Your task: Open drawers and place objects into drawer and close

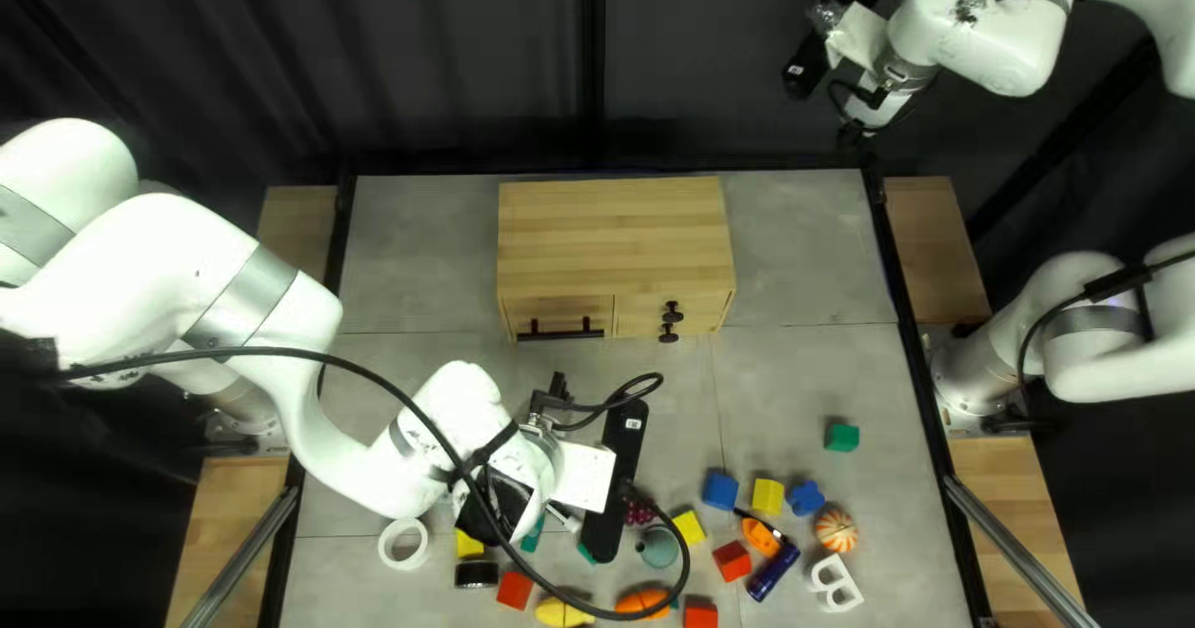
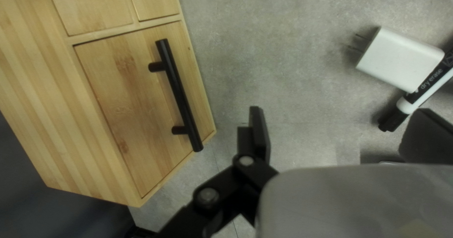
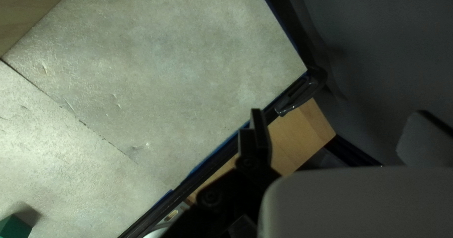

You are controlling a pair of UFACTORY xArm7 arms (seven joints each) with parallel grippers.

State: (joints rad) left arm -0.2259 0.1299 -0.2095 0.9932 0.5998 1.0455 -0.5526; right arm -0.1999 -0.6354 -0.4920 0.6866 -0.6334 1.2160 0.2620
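The wooden cabinet (image 1: 616, 236) stands at the table's far edge, its bar-handled drawer (image 1: 529, 314) and the knobbed front beside it shut. My left gripper (image 1: 616, 485) is over the table in front of it. In the left wrist view, the black bar handle (image 2: 178, 94) lies outside and ahead of one finger of my left gripper (image 2: 337, 134), which is open and empty. A white plug adapter (image 2: 401, 58) and a black-and-white marker (image 2: 427, 87) lie ahead, near the other finger. My right gripper (image 1: 824, 49) is raised beyond the far right corner; its wrist view shows the gripper (image 3: 337, 136) open, holding nothing.
Coloured blocks, including a blue one (image 1: 721, 490) and a green one (image 1: 842, 436), lie on the table with a striped ball (image 1: 835, 530), a white letter (image 1: 834, 583) and a white ring (image 1: 387, 552). My left arm and its cable hang over the left part.
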